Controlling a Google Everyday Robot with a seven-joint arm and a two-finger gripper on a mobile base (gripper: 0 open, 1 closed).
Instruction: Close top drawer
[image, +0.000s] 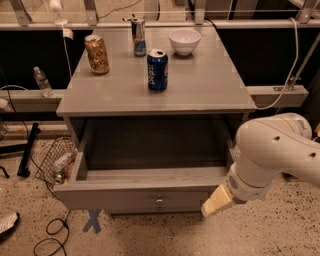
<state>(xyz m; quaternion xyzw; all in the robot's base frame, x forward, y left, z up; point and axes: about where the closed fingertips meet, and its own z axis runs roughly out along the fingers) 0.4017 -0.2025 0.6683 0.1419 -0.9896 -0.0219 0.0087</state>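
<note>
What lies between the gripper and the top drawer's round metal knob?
Camera view: only the bare front of the wide grey wooden top drawer; the gripper is at its right end.
</note>
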